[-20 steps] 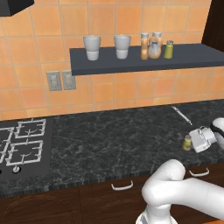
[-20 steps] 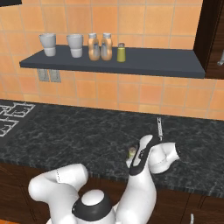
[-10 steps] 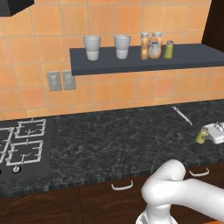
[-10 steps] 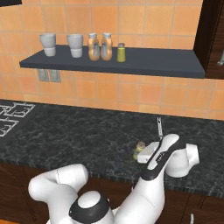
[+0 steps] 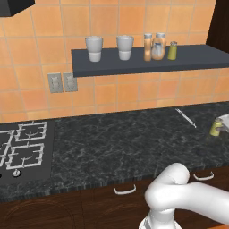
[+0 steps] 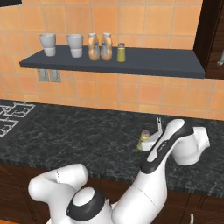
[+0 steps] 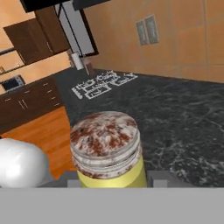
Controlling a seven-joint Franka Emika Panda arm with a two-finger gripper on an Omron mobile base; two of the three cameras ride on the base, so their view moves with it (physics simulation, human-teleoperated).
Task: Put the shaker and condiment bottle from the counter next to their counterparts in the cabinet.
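Note:
My gripper [image 7: 114, 179] is shut on the shaker [image 7: 107, 151], a yellow-green cylinder with a mottled greyish top that sits between the fingers. The shaker [image 5: 216, 128] hangs at the far right, low over the black counter [image 5: 112, 143], with the gripper [image 5: 222, 121] behind it. From the right, the shaker [image 6: 143, 140] is at the end of my gripper [image 6: 148, 141]. On the cabinet shelf [image 5: 134, 62] stand the slim orange condiment bottle [image 5: 147, 47], the fat pale-orange bottle [image 5: 158, 46] and a second shaker [image 5: 172, 50].
Two grey cups [image 5: 94, 48] [image 5: 125, 47] stand on the shelf's left part. A thin metal utensil [image 5: 185, 117] lies on the counter just left of the held shaker. A stove [image 5: 24, 150] is at the counter's left end. Wall outlets [image 5: 60, 82] sit below the shelf.
The jaws have shut on the shaker. Hand and shaker have moved right and toward the wall, nearly out of the left base view.

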